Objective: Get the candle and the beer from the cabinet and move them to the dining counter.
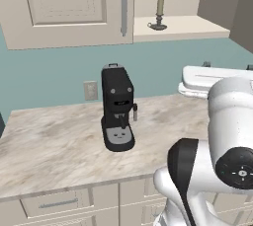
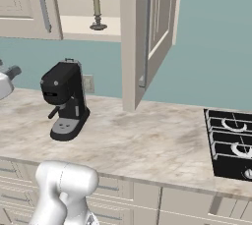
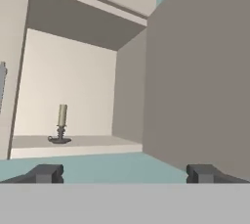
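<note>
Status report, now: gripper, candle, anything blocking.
Gripper open, empty, short of the cabinet. Candle upright on the shelf, right door swung open. Coffee machine on the worktop below; approach looks clear.

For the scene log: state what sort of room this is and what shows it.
A home kitchen, rendered. A black coffee machine stands on a marbled worktop with drawers, a stove is set into it, and an open wall cabinet holds a candle.

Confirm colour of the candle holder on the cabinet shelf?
Dark metal-grey, under a beige candle; holder shows best in the hand view.
</note>
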